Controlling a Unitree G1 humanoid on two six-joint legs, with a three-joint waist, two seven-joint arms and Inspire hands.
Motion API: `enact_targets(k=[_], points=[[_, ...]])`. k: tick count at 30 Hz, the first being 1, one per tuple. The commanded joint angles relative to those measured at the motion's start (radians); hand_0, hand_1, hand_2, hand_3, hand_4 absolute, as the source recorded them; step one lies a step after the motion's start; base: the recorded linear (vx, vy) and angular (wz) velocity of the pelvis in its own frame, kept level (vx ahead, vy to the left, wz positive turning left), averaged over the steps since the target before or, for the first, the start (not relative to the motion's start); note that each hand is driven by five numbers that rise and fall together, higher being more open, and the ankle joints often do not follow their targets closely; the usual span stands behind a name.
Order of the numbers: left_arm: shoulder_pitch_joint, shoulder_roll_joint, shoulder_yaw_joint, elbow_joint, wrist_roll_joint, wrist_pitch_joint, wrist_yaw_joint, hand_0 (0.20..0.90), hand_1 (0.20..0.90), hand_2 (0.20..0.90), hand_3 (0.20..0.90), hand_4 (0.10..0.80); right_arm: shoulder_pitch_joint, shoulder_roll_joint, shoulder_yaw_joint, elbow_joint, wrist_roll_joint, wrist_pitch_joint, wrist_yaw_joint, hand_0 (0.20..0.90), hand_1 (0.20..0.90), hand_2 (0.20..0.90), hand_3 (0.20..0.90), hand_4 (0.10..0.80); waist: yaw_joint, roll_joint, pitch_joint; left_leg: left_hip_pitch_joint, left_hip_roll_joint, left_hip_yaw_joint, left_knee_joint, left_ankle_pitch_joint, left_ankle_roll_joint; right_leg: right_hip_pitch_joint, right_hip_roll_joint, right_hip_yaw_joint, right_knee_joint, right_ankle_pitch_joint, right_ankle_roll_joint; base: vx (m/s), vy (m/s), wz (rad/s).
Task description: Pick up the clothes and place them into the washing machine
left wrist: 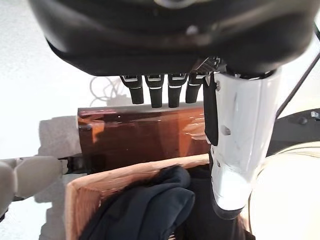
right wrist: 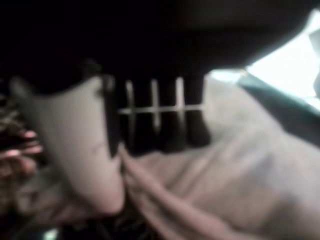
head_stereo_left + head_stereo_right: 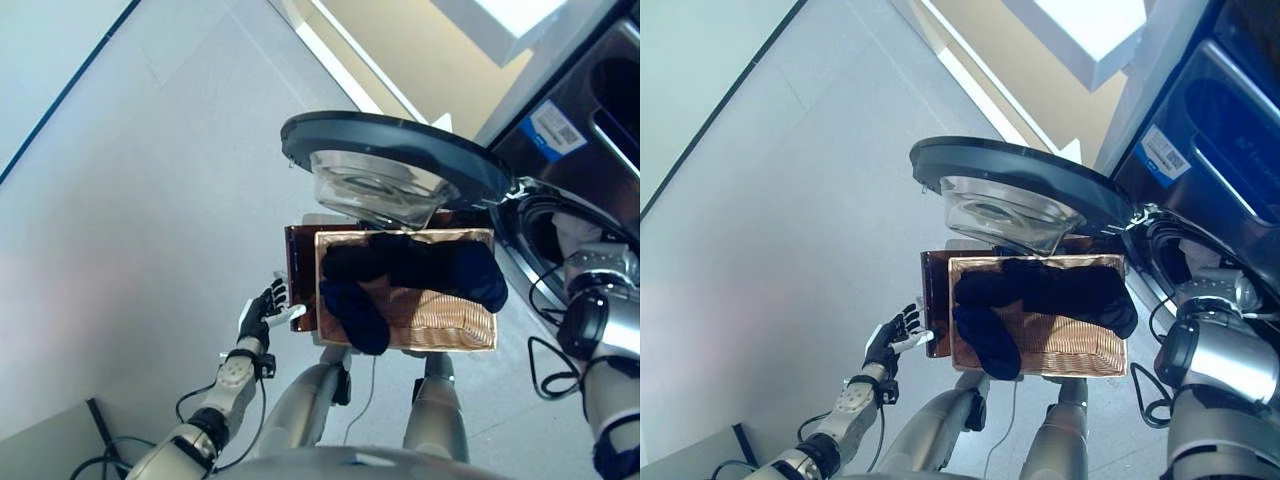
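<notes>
I see a wicker basket (image 3: pixel 455 330) resting on a dark brown stand (image 3: pixel 299 280). Around them lies pale grey floor (image 3: pixel 150 200), with a cream wall (image 3: pixel 420 50) beyond.

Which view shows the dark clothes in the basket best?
The left eye view: the dark clothes lie fully in sight across the wicker basket, one piece hanging over its near rim. The right eye view shows nearly the same. The left wrist view catches only one bunched corner past the left hand. The right wrist view shows none of them.
</notes>
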Motion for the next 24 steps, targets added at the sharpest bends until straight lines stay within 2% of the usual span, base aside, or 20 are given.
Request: enact_targets(k=[1,14,20,22,24], points=[[0.027,0.016,0.014,0.039,-0.017,-0.051,0.014,0.900,0.900,0.900,0.900,0.800,-0.019,-0.117,0.128,-0.037,-0.013,-0.068,0.049,0.900,0.900,0.900,0.900,0.800,0.014,-0.020,-0.123,-0.026,-0.062,0.022,-0.009,-0.069,-0.036,-0.079,0.018,-0.018,0.047,0.037,-0.042,0.027,0.013,-0.07],[0.041,0.021,0.023,0.065,-0.015,-0.050,0.016,0.900,0.900,0.900,0.900,0.800,-0.008,-0.095,0.126,-0.045,-0.033,-0.087,0.029,0.900,0.900,0.900,0.900,0.800,0.011,-0.029,-0.130,-0.014,-0.054,0.029,-0.009,-0.071,-0.034,-0.061,0.025,-0.018,0.033,0.043,-0.043,0.003,-0.002,-0.02],[0.038,0.022,0.048,0.062,-0.010,-0.052,0.011,0.900,0.900,0.900,0.900,0.800,0.067,-0.034,0.229,-0.033,-0.201,0.015,0.094,0.900,0.900,0.900,0.900,0.800,-0.001,-0.052,-0.118,0.005,-0.043,0.037,-0.009,-0.071,-0.033,-0.042,0.035,-0.018,0.036,0.042,-0.047,-0.015,-0.034,-0.06],[0.039,0.022,0.071,0.074,-0.005,-0.051,0.007,0.900,0.900,0.900,0.900,0.800,0.129,0.016,0.315,-0.061,-0.378,0.056,0.110,0.900,0.900,0.900,0.900,0.800,-0.013,-0.073,-0.104,0.024,-0.033,0.043,-0.009,-0.077,-0.029,-0.028,0.043,-0.017,0.043,0.036,-0.050,-0.022,-0.050,-0.11],[0.036,0.022,0.082,0.079,0.001,-0.050,0.008,0.900,0.900,0.900,0.900,0.800,0.150,0.036,0.344,-0.071,-0.435,0.073,0.119,0.900,0.900,0.900,0.900,0.800,-0.018,-0.079,-0.098,0.026,-0.029,0.044,-0.009,-0.072,-0.027,-0.028,0.047,-0.017,0.044,0.040,-0.052,-0.022,-0.033,-0.04]])
